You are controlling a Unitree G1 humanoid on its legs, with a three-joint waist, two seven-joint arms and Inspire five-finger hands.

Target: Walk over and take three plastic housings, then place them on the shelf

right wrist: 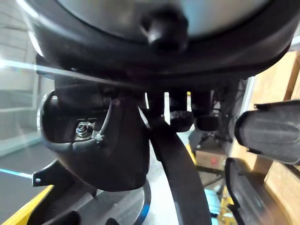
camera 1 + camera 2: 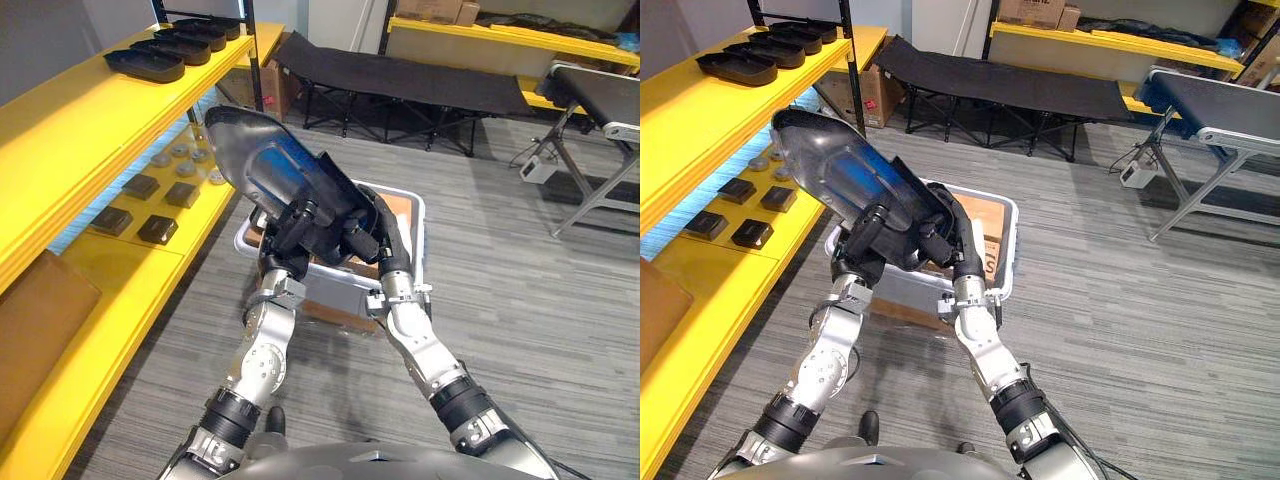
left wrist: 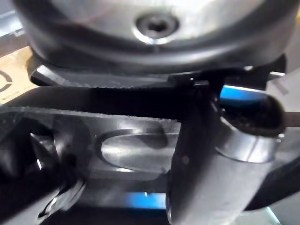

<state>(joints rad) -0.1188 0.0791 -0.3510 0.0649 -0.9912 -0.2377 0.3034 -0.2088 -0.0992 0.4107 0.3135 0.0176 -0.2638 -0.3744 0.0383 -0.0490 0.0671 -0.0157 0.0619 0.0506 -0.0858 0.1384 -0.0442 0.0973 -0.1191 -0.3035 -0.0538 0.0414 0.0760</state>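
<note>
**Left eye view:** The right hand has one black plastic housing [image 2: 262,160] by its near end. It is tilted, its rounded far end raised toward the yellow shelf [image 2: 90,115] on the left. The left hand [image 2: 288,232] and right hand [image 2: 362,238] sit side by side with fingers curled round the housing's near edge. Below them a white bin [image 2: 420,215] stands on the floor. A row of shelved housings [image 2: 170,50] lies at the far end of the top board.

**Right eye view:** The held housing hangs clear above the bin, to the right of the shelf and not yet over it. I judge the handover from right hand to left to be the step in hand.

**Left wrist view:** The left hand is closing against the housing's dark inner face.

**Right wrist view:** The right hand's fingers [image 1: 182,119] hook over the housing's rim.

To do this well, swing left and level the housing. Steer its far end clear of the shelf's black upright [image 2: 252,60]. Set it on the bare board nearer than the row, and loosen the right hand once the left grips it, the left only once it rests flat.
</note>
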